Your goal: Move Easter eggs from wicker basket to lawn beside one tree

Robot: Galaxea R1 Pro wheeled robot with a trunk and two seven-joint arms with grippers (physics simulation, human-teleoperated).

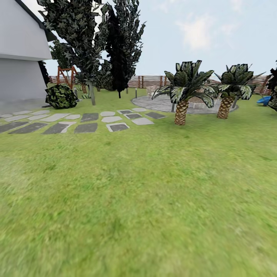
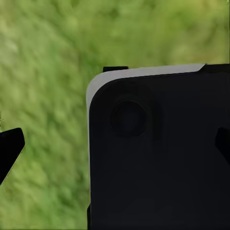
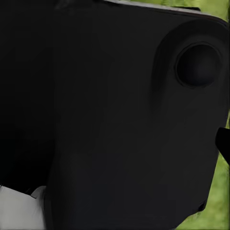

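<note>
Across the head view spreads the lawn, green with yellowish patches and blurred up close. At its far left edge stands a white house, with grey stepping stones laid in the grass before it. Beside the house rises a tree with a pale trunk and dark blocky crown. Toward the far right edge, two short palms stand by a round grey patio, with a brown slat fence behind. Both wrist views look past dark robot housing to blurred grass; whether either gripper is released or clenched cannot be told.
</note>
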